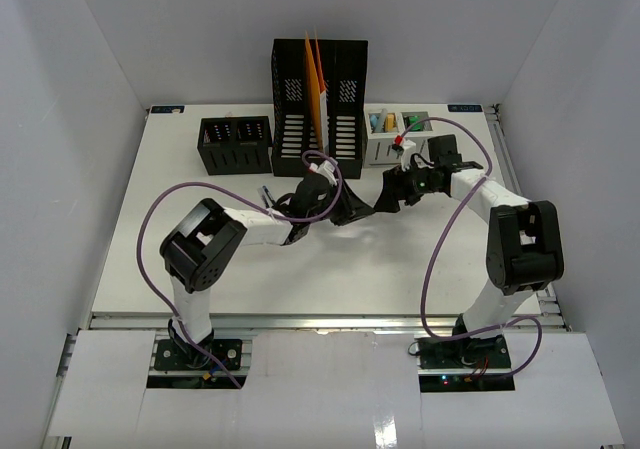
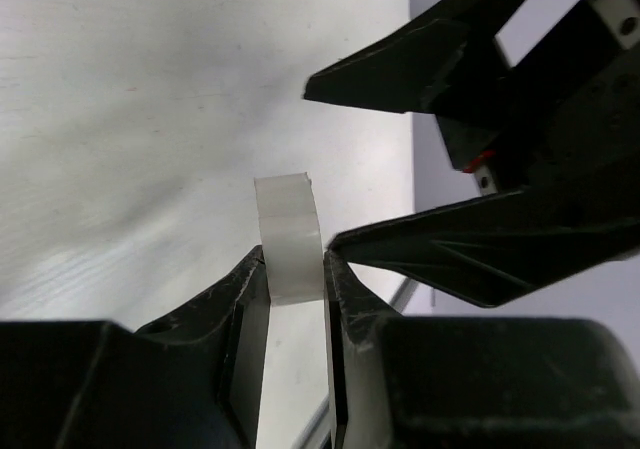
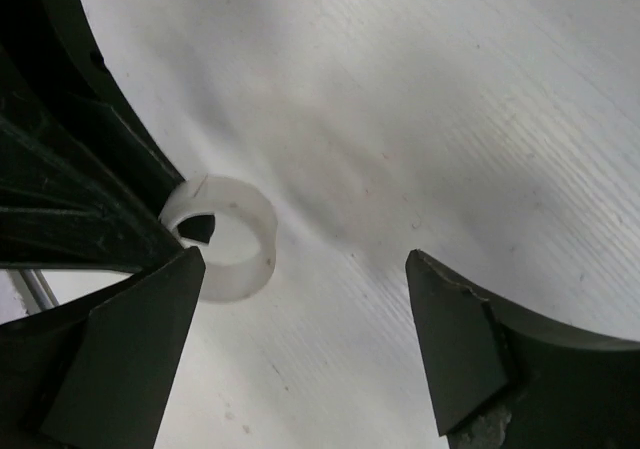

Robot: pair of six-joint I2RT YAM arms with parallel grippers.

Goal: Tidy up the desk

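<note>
Left gripper [image 2: 292, 257]: pressed onto a white ring [image 2: 288, 234], one finger on each flat side. The ring stands on edge, and about half of it shows above the fingertips. Translucent plastic, probably a roll of tape.

Right gripper [image 3: 302, 261]: spread wide, nothing in it, pointed at the left one. In the left wrist view its lower finger tip sits just beside the ring. In the right wrist view the ring lies off by one finger, not centred in the gap. Touching or not, cannot tell.

Step in hand, by my reading: a hand-over from right to left above the middle of the desk [image 1: 330, 269]. The next move calls for the right gripper to stay open and back off while the left carries the ring away. Only once the ring is set down should the left let go. Risk: the smooth, thin rim could slip or twist if held off-centre.

Surface: the desk is white and flat and fills the floor of the enclosure, with a metal rail [image 1: 320, 321] along its near edge. At the far edge stand a tall black file rack [image 1: 345, 99] holding orange folders [image 1: 316, 84], a low black organizer [image 1: 236, 144] to its left and a small pale bin [image 1: 397, 134] of bits to its right.

Room: plain white walls [image 1: 80, 89] on three sides. Purple cables [image 1: 150, 219] loop off both arms.
</note>
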